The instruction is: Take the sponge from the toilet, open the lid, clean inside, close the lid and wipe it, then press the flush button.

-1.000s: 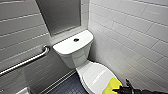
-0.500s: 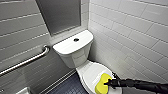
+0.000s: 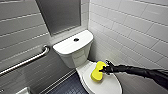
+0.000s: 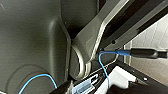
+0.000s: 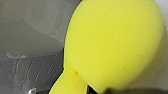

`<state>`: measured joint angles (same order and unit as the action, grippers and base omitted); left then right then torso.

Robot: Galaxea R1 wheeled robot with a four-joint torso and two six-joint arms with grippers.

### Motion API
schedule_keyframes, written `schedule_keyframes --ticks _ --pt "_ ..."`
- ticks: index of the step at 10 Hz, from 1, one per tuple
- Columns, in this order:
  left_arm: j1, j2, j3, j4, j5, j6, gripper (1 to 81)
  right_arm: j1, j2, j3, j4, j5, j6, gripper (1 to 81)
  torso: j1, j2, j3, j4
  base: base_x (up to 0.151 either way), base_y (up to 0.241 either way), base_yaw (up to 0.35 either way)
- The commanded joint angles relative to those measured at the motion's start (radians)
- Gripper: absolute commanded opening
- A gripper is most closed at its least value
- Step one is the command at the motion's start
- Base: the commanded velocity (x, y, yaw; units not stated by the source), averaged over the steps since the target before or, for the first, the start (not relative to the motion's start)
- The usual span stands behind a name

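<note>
The yellow sponge [image 3: 98,71] is over the back part of the closed lid [image 3: 106,85], just in front of the tank. Its long side runs across the lid, from the right-hand wall side toward the open floor. I cannot tell whether its underside touches the lid or sits just clear of it. The right gripper [image 3: 104,70] reaches in from the right-hand wall side. Its dark fingers are clamped on the sponge at the pinched waist. From the right wrist the sponge [image 5: 112,45] shows very close, with its rounded lobe against pale grey surfaces behind.

The toilet [image 3: 75,58] stands in the corner of the room with its lid down flat. The flush button [image 3: 76,39] sits dark in the middle of the white tank top, well apart from the gripper. A metal grab bar [image 3: 27,61] slants along the tiled wall [image 3: 130,27] to the left of the tank. A plain grey panel [image 3: 60,15] hangs above the tank. The floor [image 3: 67,87] beside the bowl is dark tile. In the left wrist view a thin blue cable [image 4: 101,60] loops past the robot's own grey bodywork.
</note>
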<state>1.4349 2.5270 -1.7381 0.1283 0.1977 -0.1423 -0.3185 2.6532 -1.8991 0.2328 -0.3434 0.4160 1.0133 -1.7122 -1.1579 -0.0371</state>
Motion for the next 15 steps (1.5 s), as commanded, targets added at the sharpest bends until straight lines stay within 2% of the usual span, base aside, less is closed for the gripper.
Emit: schedule_keyframes --ticks 1,2,5,8,9,10,12,15 --pt "0.003 -0.013 0.015 -0.006 0.085 0.006 81.1 0.091 0.07 -0.07 -0.058 0.049 -0.005 1.0 0.0 0.0 0.0 0.0 0.0 0.0 0.0" --pt "0.005 -0.014 0.014 -0.007 0.085 0.004 81.1 0.069 0.096 -0.11 -0.072 0.095 -0.005 1.0 0.0 0.0 0.0 0.0 0.0 0.0 0.0" --pt "0.006 -0.019 0.014 -0.015 0.086 0.004 81.1 -0.001 0.176 -0.256 -0.073 0.122 -0.014 1.0 0.0 0.0 0.0 0.0 0.0 0.0 0.0" --pt "0.012 -0.026 0.014 -0.018 0.086 0.004 81.1 -0.07 0.166 -0.285 -0.067 0.173 -0.005 1.0 0.0 0.0 0.0 0.0 0.0 0.0 0.0" --pt "0.012 -0.023 0.014 -0.018 0.086 0.004 81.1 -0.092 0.135 -0.268 -0.062 0.176 0.001 1.0 0.0 0.0 0.0 0.0 0.0 0.0 0.0" --pt "0.012 -0.022 0.014 -0.018 0.086 0.004 81.1 -0.126 0.068 -0.186 -0.064 0.179 0.003 1.0 0.0 0.0 0.0 0.0 0.0 0.0 0.0" --pt "0.012 -0.019 0.014 -0.016 0.086 0.004 81.1 -0.218 -0.064 -0.04 -0.05 0.282 0.021 1.0 0.0 0.0 0.0 0.0 0.0 0.0 0.0" --pt "0.012 -0.02 0.017 -0.015 0.085 0.004 81.1 -0.311 -0.209 0.091 -0.05 0.322 0.024 1.0 0.0 0.0 0.0 0.0 0.0 0.0 0.0"
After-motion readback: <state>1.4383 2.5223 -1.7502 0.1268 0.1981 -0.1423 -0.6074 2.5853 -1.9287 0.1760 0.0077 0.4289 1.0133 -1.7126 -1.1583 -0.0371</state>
